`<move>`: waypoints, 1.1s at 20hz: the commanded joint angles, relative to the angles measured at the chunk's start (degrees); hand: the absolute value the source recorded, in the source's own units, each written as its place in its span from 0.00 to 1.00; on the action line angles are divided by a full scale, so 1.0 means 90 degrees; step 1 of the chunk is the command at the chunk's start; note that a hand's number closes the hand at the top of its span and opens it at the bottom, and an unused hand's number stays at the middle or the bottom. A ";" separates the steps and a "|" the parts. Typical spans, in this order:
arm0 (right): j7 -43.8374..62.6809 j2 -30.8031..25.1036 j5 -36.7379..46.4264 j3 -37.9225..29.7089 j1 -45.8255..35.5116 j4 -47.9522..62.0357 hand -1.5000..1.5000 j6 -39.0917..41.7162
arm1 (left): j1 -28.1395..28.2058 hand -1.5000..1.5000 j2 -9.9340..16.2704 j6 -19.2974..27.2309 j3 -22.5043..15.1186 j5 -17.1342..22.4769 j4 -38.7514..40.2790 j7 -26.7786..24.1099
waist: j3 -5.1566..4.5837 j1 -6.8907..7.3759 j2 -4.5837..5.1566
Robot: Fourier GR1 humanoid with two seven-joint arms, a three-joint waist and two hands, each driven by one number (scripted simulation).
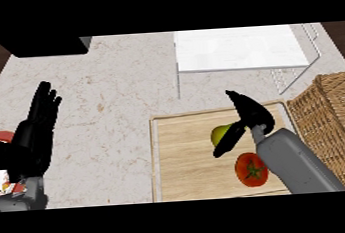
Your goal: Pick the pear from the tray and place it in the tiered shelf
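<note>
Speckled stone worktop [116,107] carries a wooden tray [185,158] at its near right. Pear [221,133] lies near the tray's far edge; right hand [248,115] sits beside it, fingers spread, thumb reaching under for a grasp. Left hand [36,132] rests open at the left edge.

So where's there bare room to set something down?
Bare counter between the left hand and the tray; the tray's left half is free too. Crowded around the right hand, pear, tomato and basket.
</note>
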 commanded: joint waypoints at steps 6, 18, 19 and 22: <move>-0.0436 0.0302 0.0718 0.0042 0.0049 0.0307 1.00 0.0415 | 0.0005 0.50 -0.0394 -0.0031 -0.0046 -0.0425 -0.0047 0.0070 | 0.0010 -0.0009 0.0016; -0.0153 0.0976 0.2957 0.1183 0.0118 -0.0075 1.00 -0.0597 | 0.0210 0.50 -0.0287 -0.0471 0.0356 -0.0274 -0.0130 0.0065 | 0.0006 -0.0010 -0.0005; 0.0240 0.1235 0.3290 0.1502 0.0080 0.0039 1.00 -0.0636 | 0.0221 0.50 -0.0545 -0.0277 0.0186 -0.0408 -0.0003 -0.0053 | 0.0004 -0.0009 -0.0003; 0.0342 0.1336 0.3214 0.1308 0.0535 -0.1001 1.00 -0.0450 | 0.0353 0.50 -0.0544 -0.0356 0.0372 -0.0473 -0.0104 -0.0137 | 0.0008 -0.0039 0.0002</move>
